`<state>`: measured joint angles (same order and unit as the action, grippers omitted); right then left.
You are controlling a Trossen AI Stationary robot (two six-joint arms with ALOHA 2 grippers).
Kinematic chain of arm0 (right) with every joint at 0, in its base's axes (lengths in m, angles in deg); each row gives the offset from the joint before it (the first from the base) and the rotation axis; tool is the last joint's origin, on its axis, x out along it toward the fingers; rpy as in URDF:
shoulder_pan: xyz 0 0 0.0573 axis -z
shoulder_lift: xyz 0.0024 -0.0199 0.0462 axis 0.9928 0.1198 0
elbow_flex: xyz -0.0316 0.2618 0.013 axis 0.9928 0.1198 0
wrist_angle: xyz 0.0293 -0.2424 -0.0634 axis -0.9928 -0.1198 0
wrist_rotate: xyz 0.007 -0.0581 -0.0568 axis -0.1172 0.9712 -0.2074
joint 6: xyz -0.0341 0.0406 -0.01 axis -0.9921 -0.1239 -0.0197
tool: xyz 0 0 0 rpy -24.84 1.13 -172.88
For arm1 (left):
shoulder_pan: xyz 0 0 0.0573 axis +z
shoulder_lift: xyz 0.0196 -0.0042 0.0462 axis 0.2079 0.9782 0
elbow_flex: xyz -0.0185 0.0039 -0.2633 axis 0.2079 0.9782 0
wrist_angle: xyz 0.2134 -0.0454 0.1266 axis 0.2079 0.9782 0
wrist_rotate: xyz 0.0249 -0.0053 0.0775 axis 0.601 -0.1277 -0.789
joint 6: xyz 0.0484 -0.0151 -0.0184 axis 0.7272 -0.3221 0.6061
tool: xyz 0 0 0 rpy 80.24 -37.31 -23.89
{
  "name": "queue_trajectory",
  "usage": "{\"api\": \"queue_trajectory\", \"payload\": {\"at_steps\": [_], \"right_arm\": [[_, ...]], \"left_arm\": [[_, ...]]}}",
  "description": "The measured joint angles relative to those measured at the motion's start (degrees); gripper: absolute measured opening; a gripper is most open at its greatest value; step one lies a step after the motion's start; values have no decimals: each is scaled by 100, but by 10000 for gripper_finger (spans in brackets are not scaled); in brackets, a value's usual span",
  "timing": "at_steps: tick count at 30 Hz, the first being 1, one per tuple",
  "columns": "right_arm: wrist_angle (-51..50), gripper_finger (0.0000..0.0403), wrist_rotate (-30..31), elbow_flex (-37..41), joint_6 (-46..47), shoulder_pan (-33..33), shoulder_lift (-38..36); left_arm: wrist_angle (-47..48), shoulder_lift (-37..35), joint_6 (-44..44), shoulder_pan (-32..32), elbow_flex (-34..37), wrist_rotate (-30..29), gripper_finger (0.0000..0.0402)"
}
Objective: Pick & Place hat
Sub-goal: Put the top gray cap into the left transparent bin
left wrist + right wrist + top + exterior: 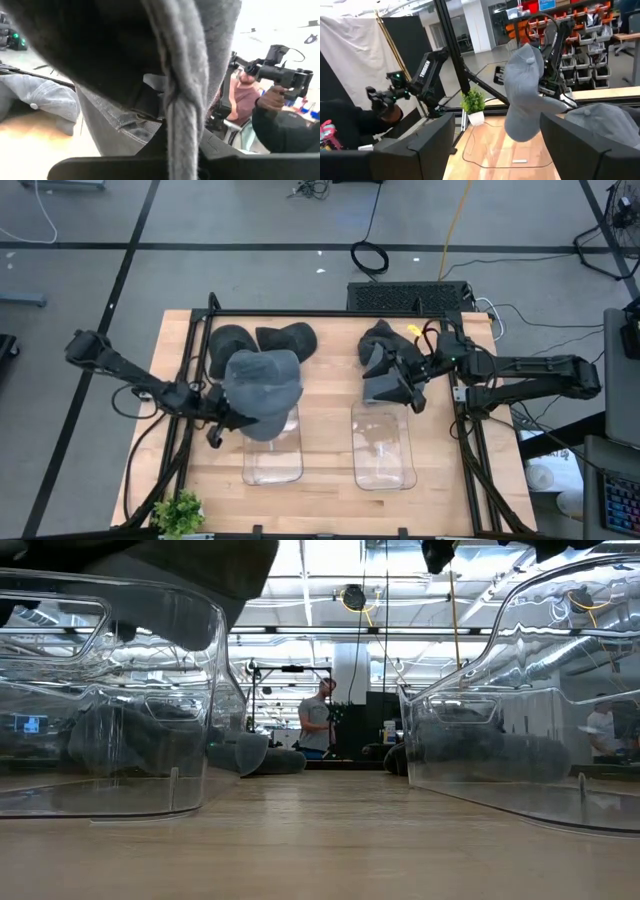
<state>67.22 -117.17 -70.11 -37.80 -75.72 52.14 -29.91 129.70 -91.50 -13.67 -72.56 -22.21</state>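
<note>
A grey cap (265,388) hangs in my shut left gripper (228,412) over the far end of the left clear bin (272,458). In the low view its dark underside (150,565) shows above that bin's rim (110,600). My right gripper (406,388) is open at the far end of the right clear bin (383,448), beside a grey hat (382,385) on the table. In the right wrist view the right gripper (495,150) holds nothing between its fingers. That hat (605,120) lies off to one side, and the lifted cap (524,95) shows farther off. My left gripper pinches a bunched fold of the cap's grey cloth (180,125) between its two fingers, at the cap's left edge (237,405). The fingers come roughly level from the table's left. The cap is lifted clear and hangs over the bin.
Two dark hats (235,340) (290,338) lie at the far left of the table, and another dark hat (378,340) lies at the far right. A small green plant (180,512) stands at the near left corner. People (320,720) are in the room beyond.
</note>
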Motion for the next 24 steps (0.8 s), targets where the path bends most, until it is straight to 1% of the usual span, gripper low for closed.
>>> {"api": "queue_trajectory", "payload": {"at_steps": [4, 9, 12, 15, 20, 24], "right_arm": [[156, 279, 8, 0, -18, 0, 52], [200, 279, 321, 0, -261, 0, 81], [199, 279, 453, 0, -324, 9, 99], [209, 279, 452, 0, -324, 11, 97], [317, 279, 451, 0, -315, 11, 98], [391, 279, 451, 0, -304, 11, 98]], "left_arm": [[137, 152, -110, -439, 170, -407, 7], [-2, 569, -46, -956, 62, -432, 7], [4, 899, -45, -1144, -49, -517, 7], [-387, 1297, -18, -1205, -110, -563, 7], [-1422, 2112, 1, -1203, -135, -499, 7], [-2143, 2876, -326, -1197, -136, -492, 7]]}}
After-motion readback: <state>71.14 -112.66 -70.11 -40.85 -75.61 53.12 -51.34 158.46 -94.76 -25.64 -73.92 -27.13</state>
